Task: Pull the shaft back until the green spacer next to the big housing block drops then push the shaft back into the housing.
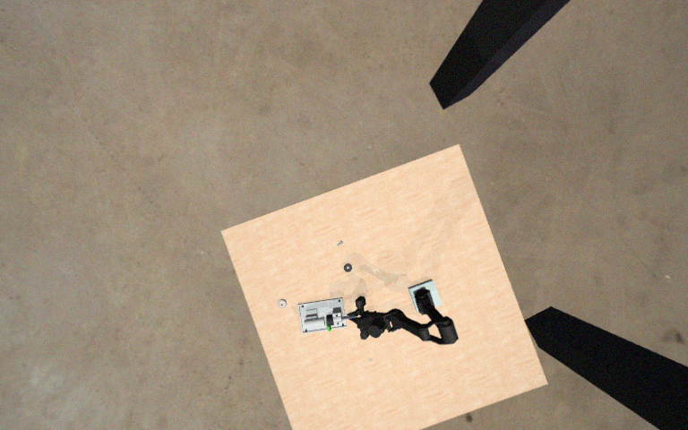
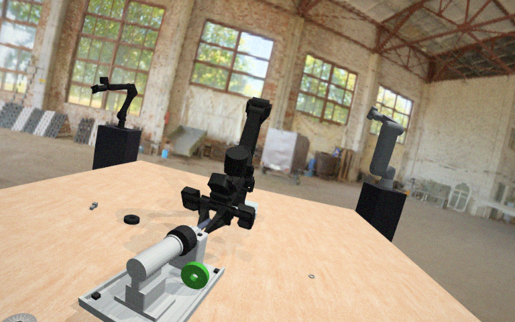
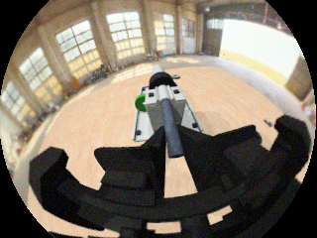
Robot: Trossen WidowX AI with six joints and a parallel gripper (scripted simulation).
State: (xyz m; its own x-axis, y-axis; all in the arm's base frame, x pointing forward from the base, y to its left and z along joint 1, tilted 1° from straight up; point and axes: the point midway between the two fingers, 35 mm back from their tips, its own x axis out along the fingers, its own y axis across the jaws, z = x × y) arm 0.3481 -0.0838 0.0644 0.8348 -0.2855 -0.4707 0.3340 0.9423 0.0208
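Observation:
My gripper (image 1: 354, 317) (image 2: 204, 227) (image 3: 169, 127) is shut on the dark blue-grey shaft (image 3: 169, 119), whose near end sticks out between the fingers. The shaft enters the upright grey bracket block (image 2: 201, 248) (image 3: 157, 115). A black spacer (image 2: 184, 239) (image 3: 159, 78) sits between this block and the silver cylindrical housing (image 2: 157, 254) (image 1: 313, 322). The green spacer (image 2: 185, 275) (image 1: 329, 328) (image 3: 140, 102) is off the shaft line, tilted on edge at the side of the base plate, below the black spacer. Whether it touches the plate or table is unclear. The shaft's far end is hidden.
The grey base plate (image 1: 324, 304) (image 2: 194, 302) carries the housing and block. A loose black ring (image 1: 347, 270) (image 2: 131, 223) and a small grey part (image 1: 340, 243) (image 2: 93, 205) lie on the table. A silver round part (image 1: 282, 301) lies beyond the plate.

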